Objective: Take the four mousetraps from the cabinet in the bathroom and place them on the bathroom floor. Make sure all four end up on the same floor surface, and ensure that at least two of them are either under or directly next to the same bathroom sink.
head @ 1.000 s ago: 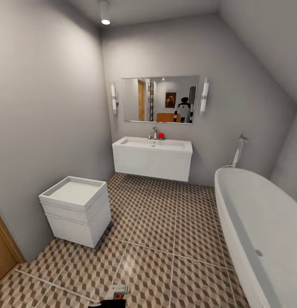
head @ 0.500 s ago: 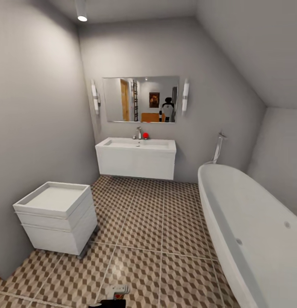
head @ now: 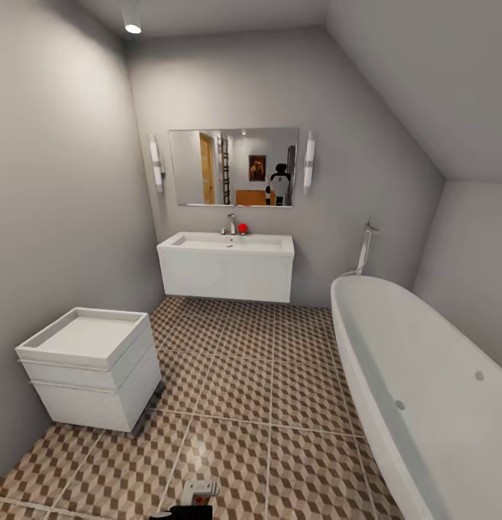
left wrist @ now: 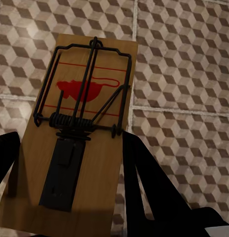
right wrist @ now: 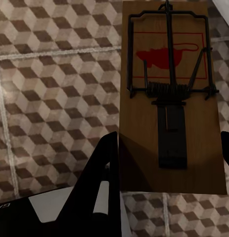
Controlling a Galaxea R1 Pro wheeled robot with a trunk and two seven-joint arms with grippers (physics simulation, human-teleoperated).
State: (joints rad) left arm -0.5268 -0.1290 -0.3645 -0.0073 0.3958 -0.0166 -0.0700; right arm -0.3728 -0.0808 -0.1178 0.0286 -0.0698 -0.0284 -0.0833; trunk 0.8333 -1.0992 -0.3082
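Left gripper [left wrist: 69,173] clamps one mousetrap [left wrist: 79,133]; right gripper [right wrist: 168,168] clamps another mousetrap [right wrist: 168,98]. Sink [head: 225,263] centre frame. I should roll close, lower both flat beneath it.

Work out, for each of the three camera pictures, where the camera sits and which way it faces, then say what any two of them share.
Head view: high on the robot, facing forward and down the bathroom toward the sink, bathtub and white drawer unit; a bit of the robot's body at the bottom edge.
Left wrist view: on the left arm, facing down at the floor; the left gripper holds a mousetrap.
Right wrist view: on the right arm, facing down; the right gripper holds a second mousetrap.
Shared: all show the cube-patterned floor.
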